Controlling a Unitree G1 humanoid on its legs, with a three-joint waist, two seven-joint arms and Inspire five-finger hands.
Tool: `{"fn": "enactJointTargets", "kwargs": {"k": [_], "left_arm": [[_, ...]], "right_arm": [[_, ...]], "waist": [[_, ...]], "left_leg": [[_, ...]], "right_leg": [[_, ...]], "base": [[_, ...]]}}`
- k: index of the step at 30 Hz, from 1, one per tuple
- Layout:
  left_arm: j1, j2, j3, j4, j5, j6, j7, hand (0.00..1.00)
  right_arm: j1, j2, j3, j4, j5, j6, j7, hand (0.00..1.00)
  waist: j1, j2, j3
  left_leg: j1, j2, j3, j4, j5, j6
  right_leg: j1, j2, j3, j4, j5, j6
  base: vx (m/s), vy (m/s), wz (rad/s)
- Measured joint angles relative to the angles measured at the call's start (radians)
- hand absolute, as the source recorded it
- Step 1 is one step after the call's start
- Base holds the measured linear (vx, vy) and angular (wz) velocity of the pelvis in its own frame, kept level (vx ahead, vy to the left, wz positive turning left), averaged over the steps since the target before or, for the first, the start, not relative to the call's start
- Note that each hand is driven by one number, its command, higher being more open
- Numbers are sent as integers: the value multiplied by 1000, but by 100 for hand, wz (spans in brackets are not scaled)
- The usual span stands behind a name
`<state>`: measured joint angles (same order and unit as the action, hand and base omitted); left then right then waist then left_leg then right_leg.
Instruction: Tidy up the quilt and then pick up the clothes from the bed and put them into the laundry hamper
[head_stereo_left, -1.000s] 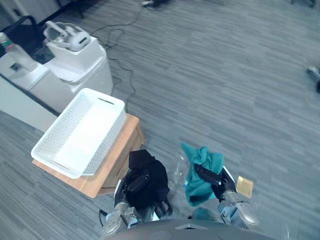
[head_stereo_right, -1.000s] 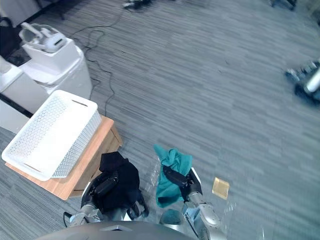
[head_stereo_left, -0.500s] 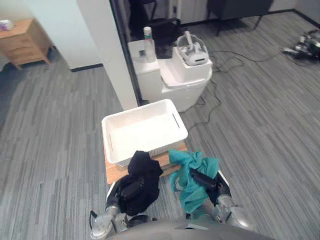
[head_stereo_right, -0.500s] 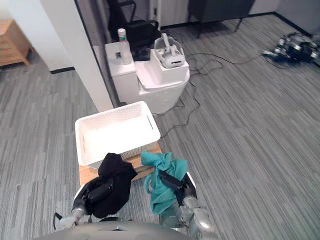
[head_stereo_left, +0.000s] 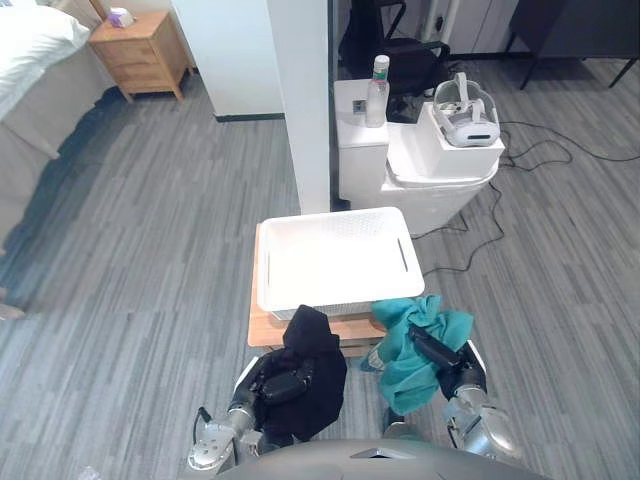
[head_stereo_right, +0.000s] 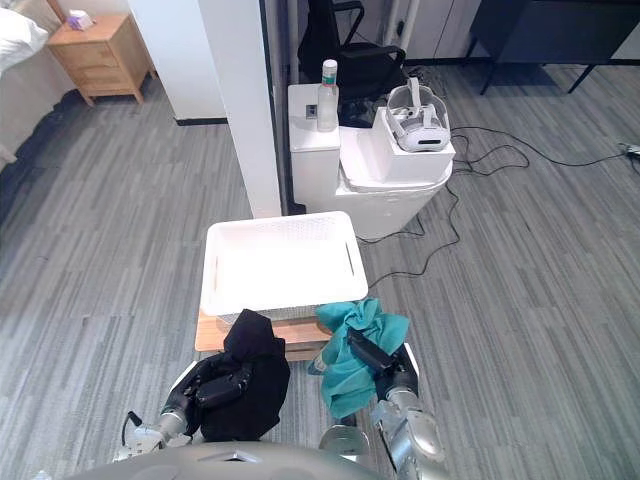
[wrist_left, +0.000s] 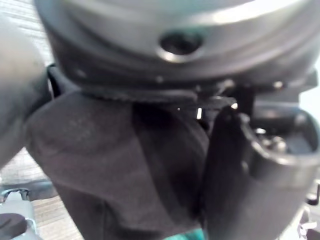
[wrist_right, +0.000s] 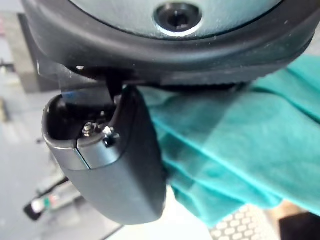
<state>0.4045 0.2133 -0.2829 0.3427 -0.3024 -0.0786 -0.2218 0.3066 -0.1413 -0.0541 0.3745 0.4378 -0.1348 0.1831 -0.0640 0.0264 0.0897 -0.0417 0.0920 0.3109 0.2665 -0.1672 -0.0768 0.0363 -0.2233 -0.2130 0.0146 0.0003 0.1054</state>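
My left hand (head_stereo_left: 283, 385) is shut on a black garment (head_stereo_left: 305, 375) that hangs in a bunch just in front of me; the left wrist view has the same black garment (wrist_left: 120, 160) against the palm. My right hand (head_stereo_left: 440, 355) is shut on a teal garment (head_stereo_left: 415, 340), seen close as teal cloth (wrist_right: 240, 150) under the thumb (wrist_right: 120, 160). A white perforated laundry hamper (head_stereo_left: 335, 262) sits on a low wooden stand (head_stereo_left: 262, 325) straight ahead. Both garments hang at its near edge, the teal one overlapping the near right corner.
Behind the hamper stand a white pillar (head_stereo_left: 300, 100) and a white unit (head_stereo_left: 440, 170) with a bottle (head_stereo_left: 377, 78) and a white headset (head_stereo_left: 465, 110) on it. A wooden nightstand (head_stereo_left: 140, 50) and a bed corner (head_stereo_left: 35, 60) lie far left. Cables (head_stereo_left: 540, 150) trail on the floor at right.
The camera has swung round, so the hamper now lies squarely ahead and nearer to both hands. Each hand still holds its garment as before.
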Motion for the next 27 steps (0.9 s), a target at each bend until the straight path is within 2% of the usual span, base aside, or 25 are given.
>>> {"fn": "enactJointTargets", "kwargs": {"k": [1,2,3,4,6,7,8,9,12,14,20,23,25,27], "left_arm": [[0,-4,-20,-4,0,1,-14,0],[-3,-6,-22,-2,0,5,-21,0],[-7,4,-23,-3,-2,15,-33,0],[-13,8,-21,-3,-3,19,-35,0],[-37,34,-15,-4,-6,43,-41,0],[-44,40,-15,-2,-6,48,-41,0],[-44,45,-15,2,-6,57,-42,0],[-54,51,-16,5,-6,77,-42,0],[-38,75,-20,16,-6,81,-42,0],[-44,84,-31,34,-6,81,-40,0],[-37,77,-66,43,-6,77,-13,0],[-35,70,-75,42,-9,63,10,0],[-38,65,-74,41,-16,58,34,0],[-39,59,-69,40,-50,58,70,0]], "right_arm": [[-1,-20,-1,3,0,-3,16,0],[-15,-21,1,17,-1,-1,24,0],[-25,-5,7,20,-1,-1,33,0],[-22,3,11,20,-2,-1,37,0],[-10,37,38,20,-3,-2,44,0],[-9,42,44,20,-2,-2,42,0],[-6,43,50,20,-2,-2,40,0],[-5,43,62,21,-1,-2,32,0],[-7,46,89,20,1,-2,30,0],[-11,47,101,20,2,-2,30,0],[-17,45,118,24,3,-3,32,0],[-19,37,112,16,-1,-20,17,0],[-19,32,85,-34,-14,-20,-4,0],[-20,12,33,-182,-41,-20,-16,0]], "waist": [[0,34,-5],[2,37,-5],[-11,20,-8],[-19,14,-12],[-23,-21,-18],[-24,-29,-17],[-25,-34,-18],[-33,-42,-20],[-49,-55,-33],[-50,-58,-36],[-51,-49,-40],[-56,-54,-44],[-57,-54,-45],[-62,-54,-45]], "left_leg": [[0,44,-4,-63,69,-22],[20,38,-8,-80,60,-22],[47,8,-2,-132,78,-6],[52,0,-1,-145,82,-2],[50,-27,1,-172,85,7],[50,-32,0,-179,84,9],[51,-37,-1,-187,80,16],[53,-47,-11,-202,83,21],[52,-48,-23,-200,95,22],[53,-41,-26,-204,96,20],[94,-14,-5,-249,106,4],[106,-12,10,-263,110,-1],[108,-14,17,-275,118,-3],[120,-11,19,-302,134,-7]], "right_leg": [[3,19,4,-2,-2,17],[3,19,18,-2,0,27],[1,-4,27,1,5,33],[0,-12,26,2,4,32],[-24,-34,24,16,-5,30],[-31,-39,24,30,-13,28],[-44,-43,23,52,-24,11],[-75,-45,30,117,-52,-34],[-69,-31,61,106,-54,-38],[-56,-23,61,84,-52,-35],[-40,9,74,64,-43,-30],[-30,13,79,37,-27,-10],[-33,12,82,32,-23,-4],[-33,16,89,31,-22,-1]], "base": [[8,116,-31],[21,155,-24],[19,152,-13],[-11,123,2],[-33,85,-3],[-24,72,-1],[4,77,12],[5,63,14],[74,39,11],[105,-21,6],[67,-32,-11],[0,-3,-14],[-31,1,-10],[-48,-22,-2]]}}
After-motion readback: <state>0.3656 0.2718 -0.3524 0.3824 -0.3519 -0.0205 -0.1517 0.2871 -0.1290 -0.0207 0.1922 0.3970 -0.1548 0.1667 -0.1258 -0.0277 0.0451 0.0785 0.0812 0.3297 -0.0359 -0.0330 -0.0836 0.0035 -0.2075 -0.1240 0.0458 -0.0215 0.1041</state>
